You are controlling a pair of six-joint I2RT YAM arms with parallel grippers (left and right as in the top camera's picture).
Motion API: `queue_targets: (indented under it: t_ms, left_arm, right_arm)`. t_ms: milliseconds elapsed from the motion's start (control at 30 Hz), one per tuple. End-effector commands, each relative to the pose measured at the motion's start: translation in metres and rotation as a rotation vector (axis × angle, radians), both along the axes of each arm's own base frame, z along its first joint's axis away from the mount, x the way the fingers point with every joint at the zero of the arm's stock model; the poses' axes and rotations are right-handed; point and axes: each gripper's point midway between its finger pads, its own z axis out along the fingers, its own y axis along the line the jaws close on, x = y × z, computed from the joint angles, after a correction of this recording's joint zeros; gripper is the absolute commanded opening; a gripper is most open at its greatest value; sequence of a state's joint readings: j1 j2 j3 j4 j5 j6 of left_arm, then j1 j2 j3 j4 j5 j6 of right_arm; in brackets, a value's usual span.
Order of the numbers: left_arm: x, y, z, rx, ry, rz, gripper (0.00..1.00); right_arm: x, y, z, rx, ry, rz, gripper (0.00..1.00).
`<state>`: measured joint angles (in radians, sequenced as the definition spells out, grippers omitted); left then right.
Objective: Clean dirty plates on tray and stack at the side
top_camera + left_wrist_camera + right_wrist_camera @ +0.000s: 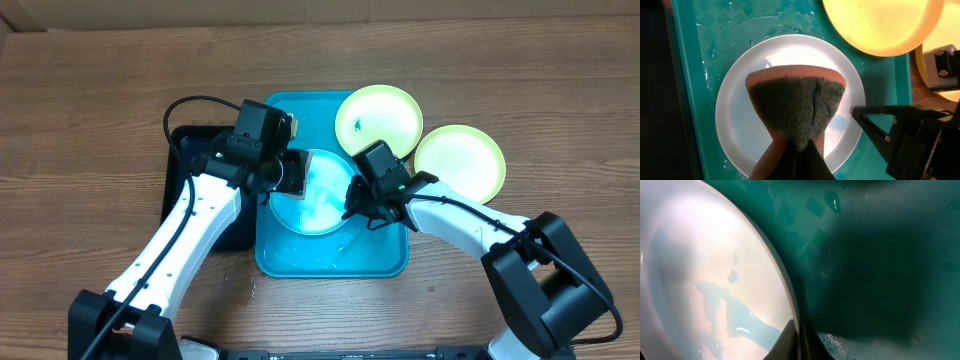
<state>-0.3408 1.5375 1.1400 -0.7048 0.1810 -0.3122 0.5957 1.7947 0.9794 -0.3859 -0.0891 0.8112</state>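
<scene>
- The black tray (180,190) lies at the far left of the table (100,100), partly under my left arm and touching the 9 o'clock side of the turquoise tray (300,262)
- My left gripper (288,176) is clamped tight on a sponge (795,107), orange with a dark green scouring face, which fans out wide beyond my fingertips
- The sponge hangs over the middle of the light-blue plate (318,200), which lies flat inside the turquoise tray, toward its 9 o'clock side
- The plate's pale centre and the tray floor around it show streaks and drops of water
- My right gripper (352,205) has its jaws fully together, the tips meeting the plate's rim at 3 o'clock; I cannot tell whether the rim is pinched between them
- The first yellow-green plate (378,120) overlaps the tray's corner at about 1 o'clock and carries a small blue mark
- The second yellow-green plate (460,160) rests on the table just beside it, toward 3 o'clock of the tray
</scene>
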Motion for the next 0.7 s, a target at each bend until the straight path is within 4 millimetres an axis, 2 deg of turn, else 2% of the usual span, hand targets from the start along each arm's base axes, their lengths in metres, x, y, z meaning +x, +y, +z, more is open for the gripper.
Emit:
queue_targets:
  t_ms: [0, 200, 500, 600, 667]
  left_arm:
    - [0.005, 0.001, -0.004, 0.028, -0.001, 0.007, 0.04]
    - [0.006, 0.0, -0.029, 0.052, 0.056, 0.005, 0.04]
    - [0.018, -0.006, -0.073, 0.073, 0.105, -0.003, 0.04]
    - [0.018, -0.006, -0.082, 0.08, 0.124, -0.003, 0.04]
    - [0.017, -0.006, -0.086, 0.084, 0.133, -0.005, 0.04]
  right_arm:
    - [0.001, 0.001, 0.0, 0.003, -0.006, 0.002, 0.04]
    - [0.002, 0.001, 0.001, 0.003, -0.007, 0.002, 0.04]
    - [0.001, 0.002, 0.001, 0.005, -0.005, 0.003, 0.04]
    - [0.003, 0.002, 0.001, 0.005, -0.012, 0.001, 0.26]
    - [0.005, 0.001, 0.002, 0.0, -0.023, -0.004, 0.28]
